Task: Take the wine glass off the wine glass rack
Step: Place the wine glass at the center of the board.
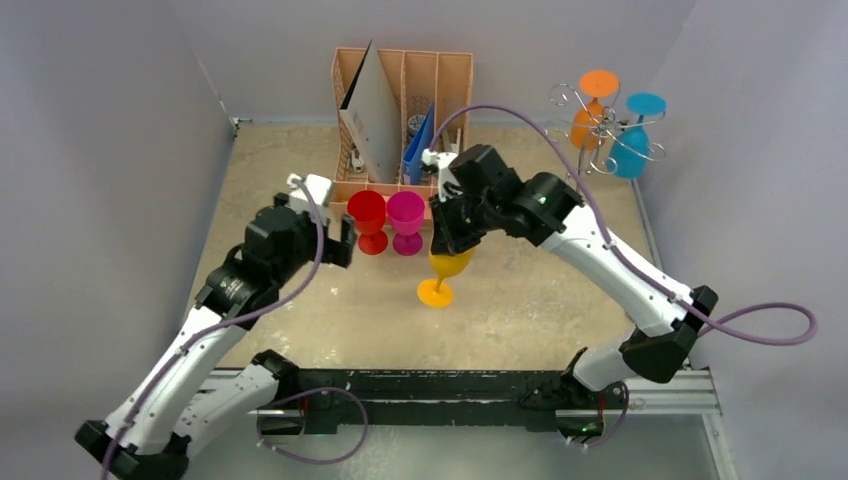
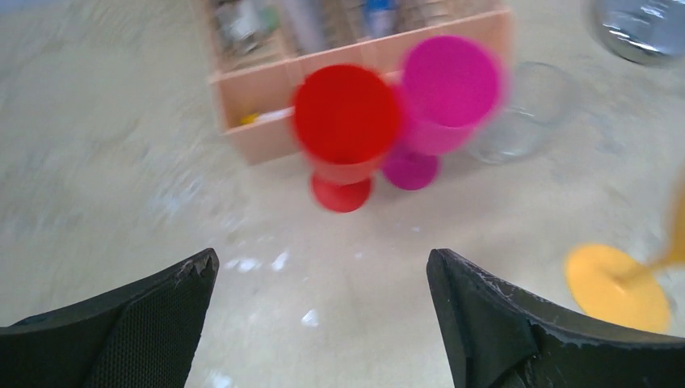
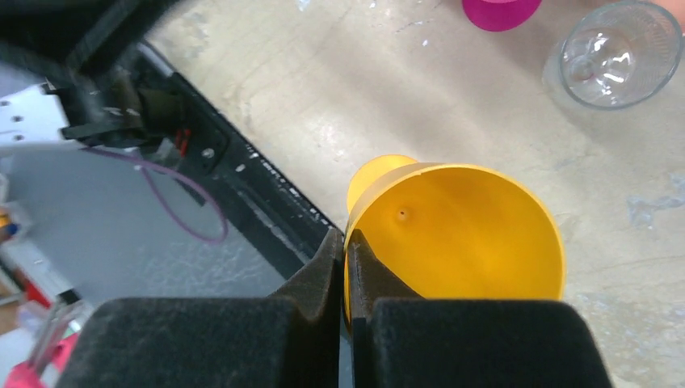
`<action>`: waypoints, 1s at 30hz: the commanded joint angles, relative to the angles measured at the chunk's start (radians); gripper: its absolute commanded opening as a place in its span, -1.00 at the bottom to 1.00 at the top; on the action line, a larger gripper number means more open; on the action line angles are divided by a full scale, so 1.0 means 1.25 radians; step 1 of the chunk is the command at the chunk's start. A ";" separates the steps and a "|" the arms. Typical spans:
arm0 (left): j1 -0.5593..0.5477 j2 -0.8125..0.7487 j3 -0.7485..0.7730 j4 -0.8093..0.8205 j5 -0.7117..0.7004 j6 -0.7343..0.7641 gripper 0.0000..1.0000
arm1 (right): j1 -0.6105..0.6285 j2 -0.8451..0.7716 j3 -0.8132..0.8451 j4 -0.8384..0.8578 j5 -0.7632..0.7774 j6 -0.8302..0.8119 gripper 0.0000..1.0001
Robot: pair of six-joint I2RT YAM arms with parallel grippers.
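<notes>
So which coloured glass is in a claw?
The yellow glass: the right claw pinches its rim. The red glass and the pink glass stand free; the orange glass and the blue glass hang on the rack.

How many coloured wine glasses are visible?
5. The orange glass and blue glass hang on the wine glass rack; red glass and magenta glass stand by the organiser; yellow glass in the right tool.

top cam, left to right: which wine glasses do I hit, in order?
red wine glass → magenta wine glass → yellow wine glass → orange wine glass → blue wine glass; the last two hang on the wine glass rack.
</notes>
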 commanded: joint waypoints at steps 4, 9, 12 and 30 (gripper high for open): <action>0.450 0.061 0.032 -0.096 0.293 -0.116 1.00 | 0.140 0.028 -0.036 0.123 0.272 -0.011 -1.00; 0.548 0.139 0.053 -0.111 0.327 -0.174 0.93 | 0.215 0.078 -0.057 0.256 0.344 -0.021 -1.00; 0.550 0.136 0.027 -0.088 0.281 -0.203 0.92 | 0.248 0.151 -0.013 0.282 0.361 -0.040 -1.00; 0.554 0.093 -0.091 -0.052 0.038 -0.280 1.00 | 0.257 0.412 0.167 0.335 0.447 -0.050 -1.00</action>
